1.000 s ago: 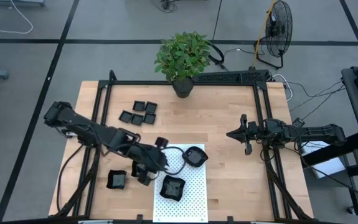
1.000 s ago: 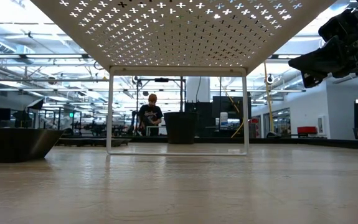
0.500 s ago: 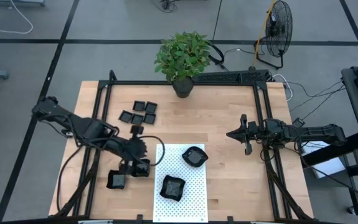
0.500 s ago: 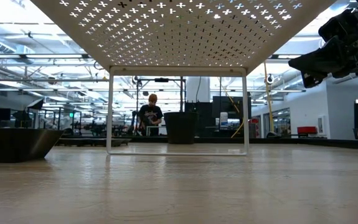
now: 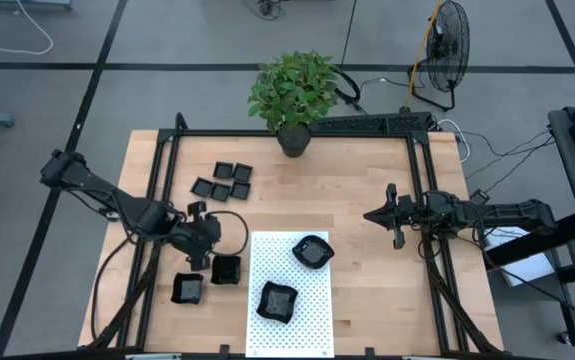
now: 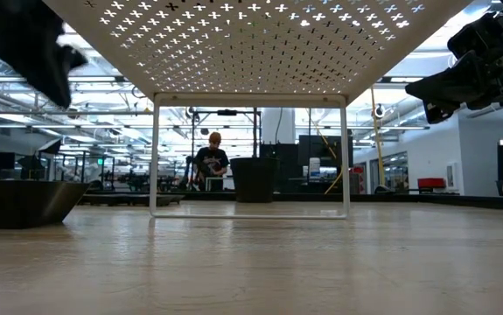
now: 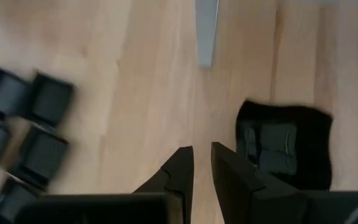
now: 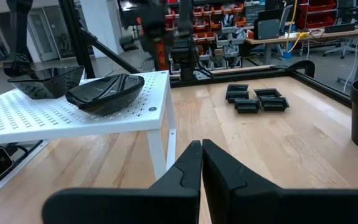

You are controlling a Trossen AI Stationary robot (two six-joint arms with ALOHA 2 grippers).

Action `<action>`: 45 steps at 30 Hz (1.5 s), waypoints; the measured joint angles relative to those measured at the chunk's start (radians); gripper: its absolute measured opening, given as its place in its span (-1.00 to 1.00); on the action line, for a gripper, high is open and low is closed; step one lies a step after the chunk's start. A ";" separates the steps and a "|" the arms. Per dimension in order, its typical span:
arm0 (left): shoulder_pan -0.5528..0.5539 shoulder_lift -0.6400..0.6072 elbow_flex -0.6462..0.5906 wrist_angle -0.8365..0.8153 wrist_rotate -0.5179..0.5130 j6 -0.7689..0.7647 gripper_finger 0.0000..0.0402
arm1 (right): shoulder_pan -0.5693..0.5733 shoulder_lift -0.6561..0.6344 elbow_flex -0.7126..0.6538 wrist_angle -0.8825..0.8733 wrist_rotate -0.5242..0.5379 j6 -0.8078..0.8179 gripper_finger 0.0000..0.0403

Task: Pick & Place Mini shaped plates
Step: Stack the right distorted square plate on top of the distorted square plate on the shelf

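While the right gripper [image 5: 379,215] waits at about three o'clock on the table [image 5: 367,290] with its fingers pressed together and nothing between them, the left gripper [image 5: 196,262] hangs at about eight o'clock, just off the nine o'clock edge of the white dotted stand [image 5: 312,300]. Its jaws show a narrow gap in the left wrist view, and nothing sits between them; bare wood lies under the tips. Just beside that gripper, toward four o'clock of it, a square black plate [image 5: 226,270] rests on the wood close to the stand's edge, and the left wrist view shows the same plate [image 7: 284,146] beside the fingers, not touching them. Another square plate [image 5: 188,289] lies at about seven o'clock, near the table's front edge. On top of the stand sit two more: a rounded one [image 5: 312,251] toward its twelve o'clock end and an irregular one [image 5: 277,301] toward its six o'clock end. A cluster of plates [image 5: 223,181] lies at about eleven o'clock, near a potted plant [image 5: 292,95] at twelve.
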 joint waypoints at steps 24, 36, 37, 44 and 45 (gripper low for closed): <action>-0.007 0.017 -0.230 0.411 0.086 -0.018 -0.67 | 0.000 0.000 0.000 0.000 0.000 0.000 -1.00; -0.048 0.187 -0.229 0.455 0.087 0.005 -0.22 | 0.000 0.000 0.000 0.000 0.000 0.000 -1.00; -0.048 0.195 -0.229 0.455 0.088 0.010 -0.21 | 0.000 0.000 0.000 0.000 0.000 0.000 -1.00; -0.048 0.200 -0.229 0.440 0.088 0.013 -0.22 | 0.000 0.000 0.000 0.000 0.000 0.000 -1.00; -0.048 0.200 -0.229 0.432 0.088 0.012 -0.24 | 0.000 0.000 0.000 0.000 0.000 0.000 -1.00</action>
